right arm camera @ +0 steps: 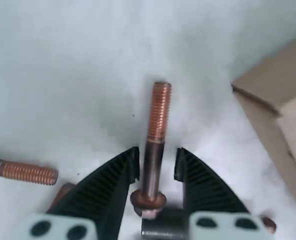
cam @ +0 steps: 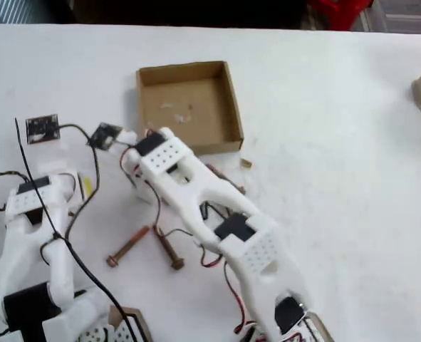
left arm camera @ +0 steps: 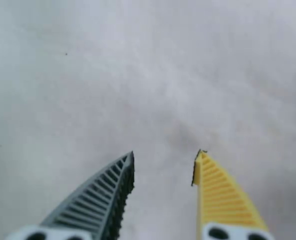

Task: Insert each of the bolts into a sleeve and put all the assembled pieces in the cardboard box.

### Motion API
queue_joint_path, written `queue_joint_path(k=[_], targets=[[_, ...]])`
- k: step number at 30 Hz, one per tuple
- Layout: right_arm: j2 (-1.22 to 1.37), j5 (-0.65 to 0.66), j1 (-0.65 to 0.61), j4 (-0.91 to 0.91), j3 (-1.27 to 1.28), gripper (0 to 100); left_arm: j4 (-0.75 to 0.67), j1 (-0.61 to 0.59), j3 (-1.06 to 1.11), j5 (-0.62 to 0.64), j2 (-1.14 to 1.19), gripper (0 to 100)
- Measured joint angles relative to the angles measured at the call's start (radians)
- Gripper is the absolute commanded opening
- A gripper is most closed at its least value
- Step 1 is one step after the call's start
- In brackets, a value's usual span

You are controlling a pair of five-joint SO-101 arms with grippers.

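1. A white table [cam: 338,142] holds an open cardboard box [cam: 235,107] toward its far side.
2. The right gripper [right arm camera: 157,150] sits low beside the box's corner. Its black fingers are narrowly parted around a copper bolt [right arm camera: 157,120], with a slim gap on each side.
3. The left gripper [left arm camera: 166,153] hangs over bare table, its grey and yellow fingers wide apart.
4. A second bolt [cam: 128,246] and a third bolt [cam: 169,251] lie between the arms.

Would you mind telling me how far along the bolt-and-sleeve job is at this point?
Done: nothing yet; the cardboard box holds no assembled piece. In hand: one bare bolt at the right gripper; the left gripper hangs open over the table. Left: two more bolts lie loose; all sleeving and boxing remain.
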Motion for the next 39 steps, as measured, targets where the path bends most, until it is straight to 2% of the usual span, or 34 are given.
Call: queue_joint_path(k=[7,15,23,29,35,39], targets=[[-0.025,-0.012,0.006,0.278,-0.166,7.4,0.000,0.000,0.000,0.000,0.000,22],[-0.161,-0.187,0.064,0.356,-0.127,7.4,0.000,0.000,0.000,0.000,0.000,22],[-0.238,-0.502,0.132,0.235,0.080,7.7,-0.025,0.000,0.000,0.000,0.000,22],[-0.267,-0.686,0.147,0.041,0.258,11.6,-0.028,0.000,0.000,0.000,0.000,22],[-0.269,-0.810,0.147,-0.015,0.315,12.6,-0.028,0.000,0.000,0.000,0.000,22],[-0.270,-0.835,0.147,-0.035,0.347,12.1,-0.028,0.000,0.000,0.000,0.000,22]])
